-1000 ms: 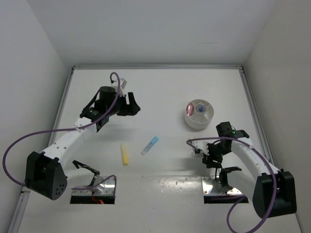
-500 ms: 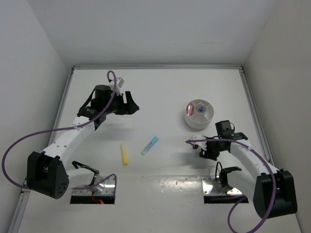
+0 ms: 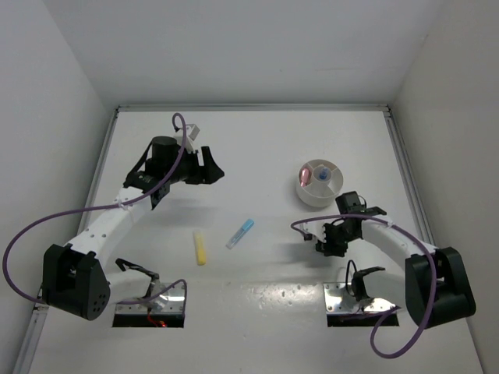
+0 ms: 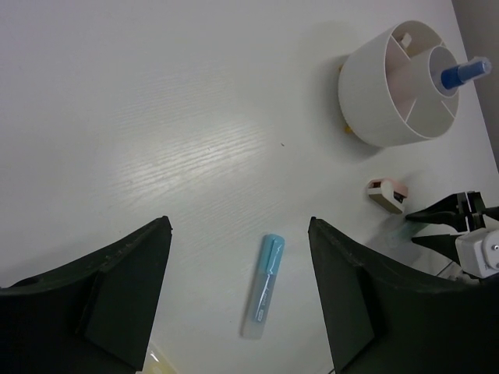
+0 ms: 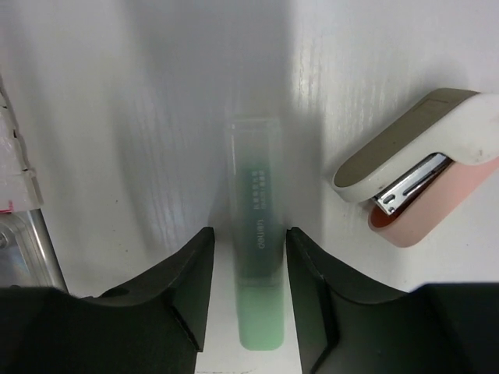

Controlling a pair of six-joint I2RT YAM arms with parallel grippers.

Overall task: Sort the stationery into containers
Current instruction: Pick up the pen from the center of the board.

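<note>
Right pincer: the right gripper [image 5: 248, 241] is down at the table [image 3: 257, 148], jaws narrowed either side of the green stick [image 5: 256, 195]. A sliver of table shows on each side, so no firm hold yet by my eye.
Green stick: flat on the table, lengthwise between the jaws.
Neighbour: a white-and-pink stapler [image 5: 413, 164] lies just beside, right of the stick, apart from it.
Step in hand: I'd call this the pick of the green stick.
Next move: pinch square on the stick, lift clear of the stapler, carry to the dish [image 4: 374, 117].
Waiting: yellow stick [image 3: 200, 248] and blue stick [image 4: 263, 284], loose mid-table.
Dish: farther out, the blue-capped bottle [image 4: 464, 72] upright in its centre well, something pink in one compartment.
Left pincer: the left gripper [image 4: 238, 234] hangs high at the far side, jaws wide, holding nothing.
</note>
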